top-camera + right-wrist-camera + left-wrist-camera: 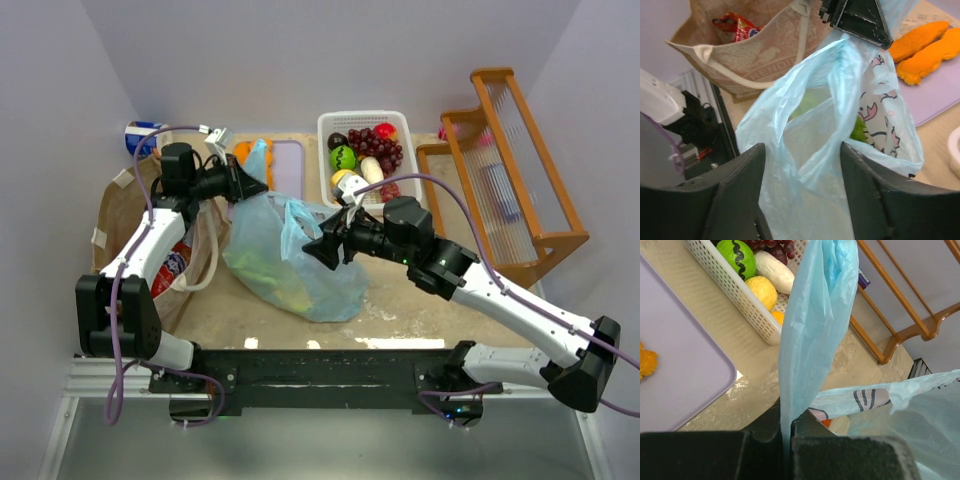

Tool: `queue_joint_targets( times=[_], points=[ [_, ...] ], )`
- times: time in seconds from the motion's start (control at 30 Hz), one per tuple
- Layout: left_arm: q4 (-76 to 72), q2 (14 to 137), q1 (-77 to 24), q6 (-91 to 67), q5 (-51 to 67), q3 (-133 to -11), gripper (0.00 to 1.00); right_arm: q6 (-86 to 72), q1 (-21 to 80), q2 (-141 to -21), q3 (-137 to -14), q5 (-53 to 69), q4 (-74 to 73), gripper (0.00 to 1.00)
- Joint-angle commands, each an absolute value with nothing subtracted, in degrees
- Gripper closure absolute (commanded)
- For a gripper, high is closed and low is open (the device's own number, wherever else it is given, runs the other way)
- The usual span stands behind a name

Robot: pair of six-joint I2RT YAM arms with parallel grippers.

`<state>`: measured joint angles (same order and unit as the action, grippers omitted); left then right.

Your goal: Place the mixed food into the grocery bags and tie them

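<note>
A white slotted basket point(322, 150) is sitting at the far edge of the bench point(230, 310), about midway along. Just left of it a lilac board point(288, 165) is lying flat, and two long orange slabs point(243, 151) are resting on its left part. A wooden rack point(492, 76) with clear ribbed panels is standing along the right edge, reaching towards the far right corner. A blue can point(140, 135) is sitting at the far left corner, close to the wall.
</note>
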<state>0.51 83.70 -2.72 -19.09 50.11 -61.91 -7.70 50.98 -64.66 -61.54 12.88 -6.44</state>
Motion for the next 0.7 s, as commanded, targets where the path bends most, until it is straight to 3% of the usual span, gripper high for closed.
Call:
queue_joint_targets(
  times=[0.0, 0.3, 0.57, 0.67],
  points=[
    [-1.14, 82.88, -3.16, -19.07, 50.01, -61.61, 1.00, -8.26, 51.50, -65.65, -63.46, 9.58, -4.66, 0.49],
    [4.03, 82.52, -7.37, -12.41, 53.35, -63.89, 1.00, -6.69, 51.50, -65.30, -58.19, 10.98, 4.74, 1.00],
    [14.85, 85.26, -11.78, -4.58, 58.70, -68.03, 1.00, 7.10, 51.24, -65.21, -53.88, 22.93, 13.44, 1.00],
    [18.88, 84.55, -12.30, -0.80, 60.55, -68.90, 1.00, 9.22, 49.84, -66.27, -55.45, 26.53, 12.48, 0.94]
  ],
)
